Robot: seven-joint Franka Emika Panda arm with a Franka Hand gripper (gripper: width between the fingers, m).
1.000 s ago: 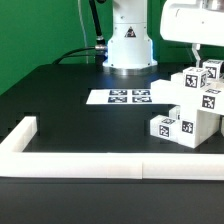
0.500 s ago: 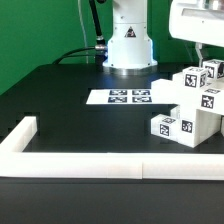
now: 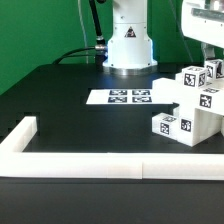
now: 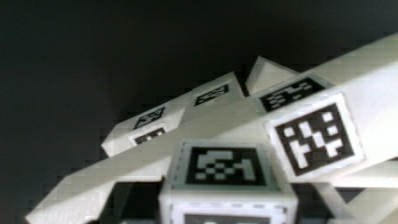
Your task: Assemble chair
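Observation:
The chair (image 3: pixel 192 108) is a cluster of white blocky parts with black-and-white tags, standing on the black table at the exterior view's right. My gripper (image 3: pixel 210 55) hangs over its top. In the wrist view a tagged white block (image 4: pixel 224 168) fills the gap between my two dark fingers (image 4: pixel 135 196), and both touch its sides, so my gripper (image 4: pixel 226 205) looks shut on this top part of the chair. More tagged chair parts (image 4: pixel 306 132) stretch away beyond it. The chair's right side is cut off in the exterior view.
The marker board (image 3: pixel 128 97) lies flat mid-table, left of the chair. A long white border wall (image 3: pixel 100 165) runs along the table's front with a short arm at the left (image 3: pixel 24 130). The robot's base (image 3: pixel 130 45) stands at the back.
My gripper has shifted a little toward the exterior view's right above the chair. The chair has turned a little.

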